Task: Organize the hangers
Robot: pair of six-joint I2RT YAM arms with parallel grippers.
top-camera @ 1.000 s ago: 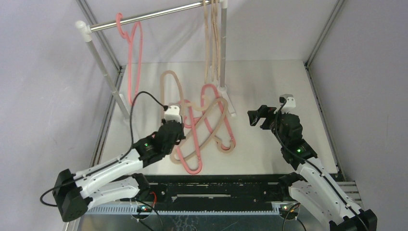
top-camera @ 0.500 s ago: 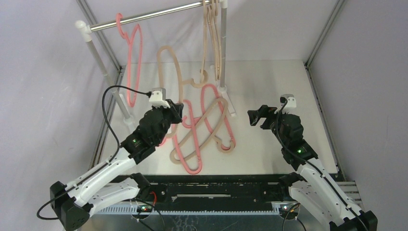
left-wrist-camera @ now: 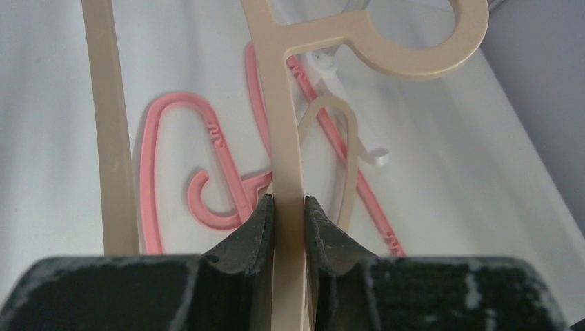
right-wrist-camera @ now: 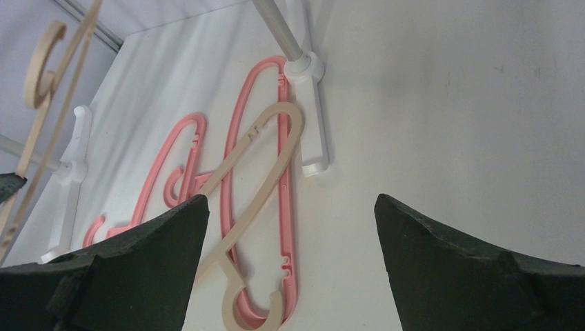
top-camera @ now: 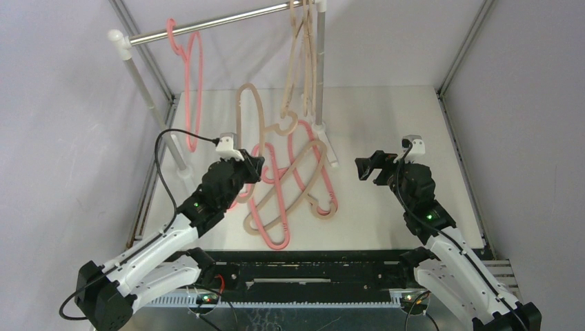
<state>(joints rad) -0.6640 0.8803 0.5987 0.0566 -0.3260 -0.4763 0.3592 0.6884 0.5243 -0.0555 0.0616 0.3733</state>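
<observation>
The left gripper is clamped on a beige hanger's long bar, hook to the right, above the pile at table centre. Swing it toward 1 o'clock and lift the hook over the rail beside the hung beiges without snagging them. The right gripper, at 3 o'clock, gapes empty

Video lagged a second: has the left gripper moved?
Yes. The left gripper, shut on a beige hanger, has moved forward, toward the rail.

Left gripper in a tight pinch, arm outstretched; right gripper with jaws wide apart
</observation>
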